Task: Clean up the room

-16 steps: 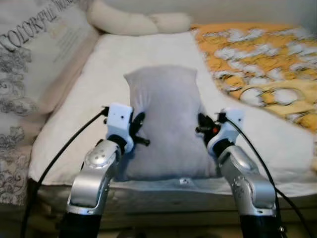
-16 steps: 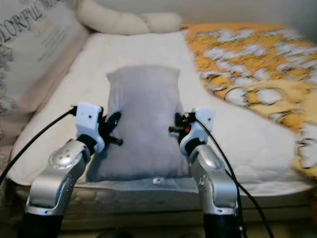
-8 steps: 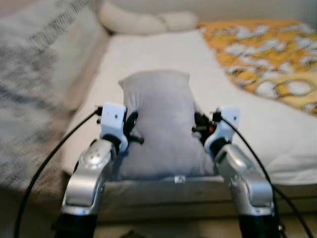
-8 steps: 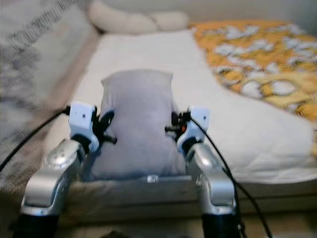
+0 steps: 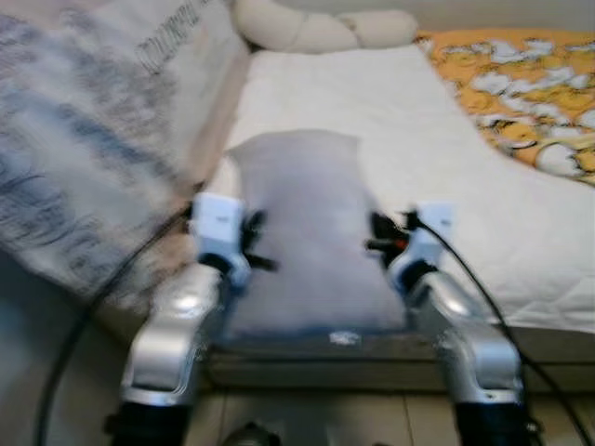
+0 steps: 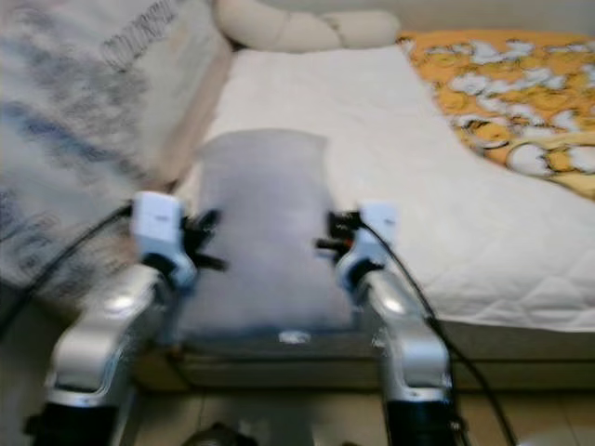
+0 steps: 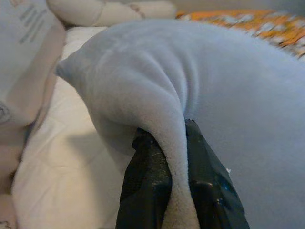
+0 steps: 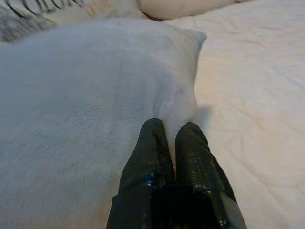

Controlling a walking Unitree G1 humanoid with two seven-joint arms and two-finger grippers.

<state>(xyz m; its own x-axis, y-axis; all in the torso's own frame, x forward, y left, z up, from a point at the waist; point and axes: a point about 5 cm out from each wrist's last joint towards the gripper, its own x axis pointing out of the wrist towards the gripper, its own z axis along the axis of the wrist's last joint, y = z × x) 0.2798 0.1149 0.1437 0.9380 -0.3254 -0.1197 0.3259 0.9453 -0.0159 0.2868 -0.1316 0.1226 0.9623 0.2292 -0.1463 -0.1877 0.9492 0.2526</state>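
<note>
Both claws pinch thin folds of the soft grey fleece pillow (image 5: pixel 302 232): left gripper (image 7: pixel 174 191), right gripper (image 8: pixel 174 152). You risk fabric slipping out if you swing fast.

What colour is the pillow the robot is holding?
Plain pale grey pillow, with no pattern; it shows best in the left wrist view.

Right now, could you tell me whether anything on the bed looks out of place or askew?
The grey pillow is off its usual spot: it is held at the bed's foot edge, pinched on either side by the left gripper and the right gripper. The orange quilt lies bunched toward the right.
</note>
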